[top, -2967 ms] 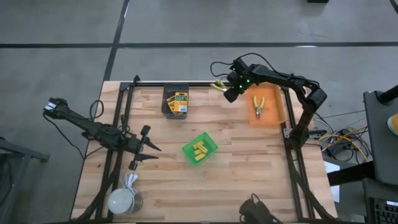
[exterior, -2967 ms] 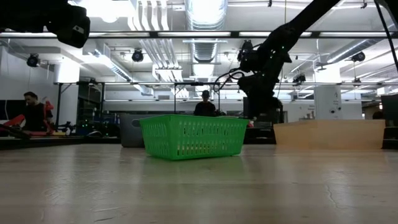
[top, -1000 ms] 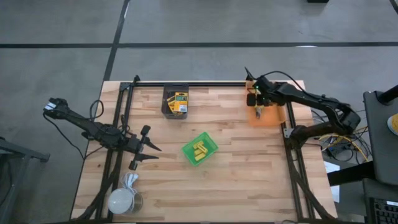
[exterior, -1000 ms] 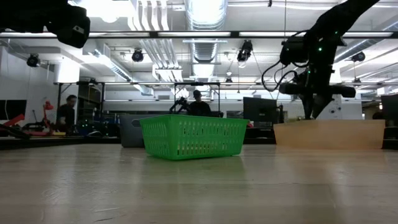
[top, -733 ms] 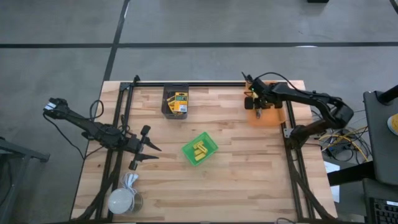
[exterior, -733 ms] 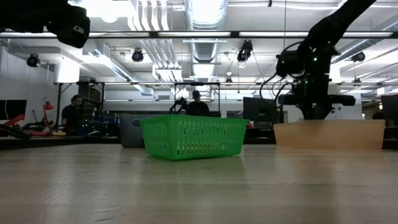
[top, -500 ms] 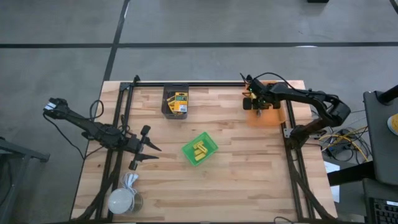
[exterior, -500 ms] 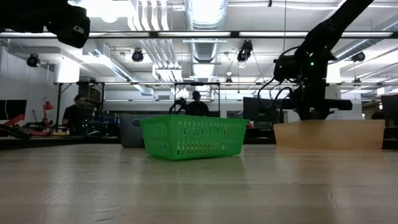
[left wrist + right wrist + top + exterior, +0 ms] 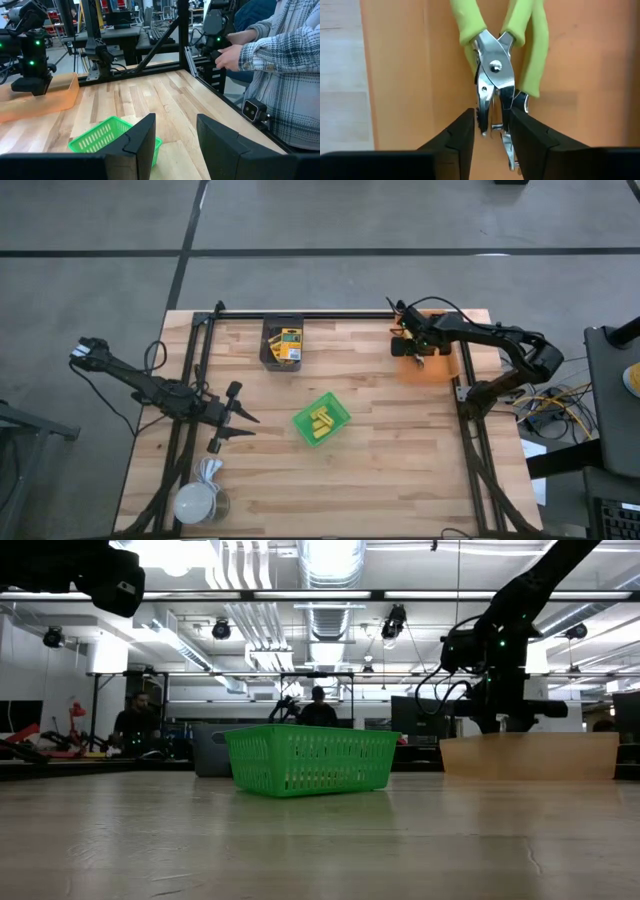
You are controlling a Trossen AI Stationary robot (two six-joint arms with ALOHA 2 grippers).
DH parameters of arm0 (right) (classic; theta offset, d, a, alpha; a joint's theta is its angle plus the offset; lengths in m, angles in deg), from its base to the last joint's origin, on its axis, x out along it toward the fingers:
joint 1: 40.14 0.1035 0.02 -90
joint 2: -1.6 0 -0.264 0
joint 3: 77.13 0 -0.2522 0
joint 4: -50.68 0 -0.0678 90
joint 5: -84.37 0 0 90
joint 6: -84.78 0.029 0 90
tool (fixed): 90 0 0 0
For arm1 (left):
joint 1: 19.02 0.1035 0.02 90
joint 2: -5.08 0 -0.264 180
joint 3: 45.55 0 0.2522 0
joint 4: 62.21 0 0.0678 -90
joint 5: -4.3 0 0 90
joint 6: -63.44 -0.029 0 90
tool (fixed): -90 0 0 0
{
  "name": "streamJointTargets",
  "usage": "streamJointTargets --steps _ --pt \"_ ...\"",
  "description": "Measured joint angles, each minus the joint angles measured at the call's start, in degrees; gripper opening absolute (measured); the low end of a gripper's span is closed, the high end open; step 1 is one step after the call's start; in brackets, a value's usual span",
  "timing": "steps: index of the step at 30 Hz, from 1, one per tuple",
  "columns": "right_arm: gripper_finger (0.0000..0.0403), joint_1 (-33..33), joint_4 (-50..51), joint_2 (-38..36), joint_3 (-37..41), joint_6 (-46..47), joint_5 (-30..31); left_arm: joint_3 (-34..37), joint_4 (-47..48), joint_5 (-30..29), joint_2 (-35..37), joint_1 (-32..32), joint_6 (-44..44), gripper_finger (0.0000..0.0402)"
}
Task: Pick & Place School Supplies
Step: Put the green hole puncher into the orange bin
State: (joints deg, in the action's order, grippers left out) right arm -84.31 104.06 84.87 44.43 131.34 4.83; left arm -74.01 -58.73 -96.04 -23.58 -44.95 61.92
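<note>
Judging from how things lie, the sorting looks mostly done. At about the table's centre, the green bin [image 9: 321, 419] holds the small yellow blocks [image 9: 320, 421], and no supplies show loose on the bare wood. At nine o'clock the left gripper [image 9: 174, 141] waits over the table's left side, its fingers apart with a clear gap and nothing between them. Farther back, at eleven o'clock, the grey bin [image 9: 283, 342] carries a yellow-and-green crayon box [image 9: 290, 345]. At one o'clock the orange bin [image 9: 437, 361] sits by the far right corner, and the right gripper [image 9: 491, 131] hangs low over it. Its fingers are slightly parted, flanking the metal nose of the pliers [image 9: 496, 70]; whether they pinch the metal or have let it go cannot be told, though a sliver of gap shows on each side. The pliers lie on the orange floor, with lime-yellow handles spread a little and pointing away from the gripper, a shiny riveted pivot, and narrow steel jaws nearly closed. A second metal tip seems to show just beside them. What is probably left is to free the pliers and withdraw the arm.
</note>
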Motion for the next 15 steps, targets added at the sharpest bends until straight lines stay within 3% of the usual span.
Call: streamJointTargets --steps 15 --pt "0.0147 -0.02 -0.12 -1.17 0.12 -0.99 1.66 0.00 -0.01 0.01 0.02 0.00 0.01 0.0149"
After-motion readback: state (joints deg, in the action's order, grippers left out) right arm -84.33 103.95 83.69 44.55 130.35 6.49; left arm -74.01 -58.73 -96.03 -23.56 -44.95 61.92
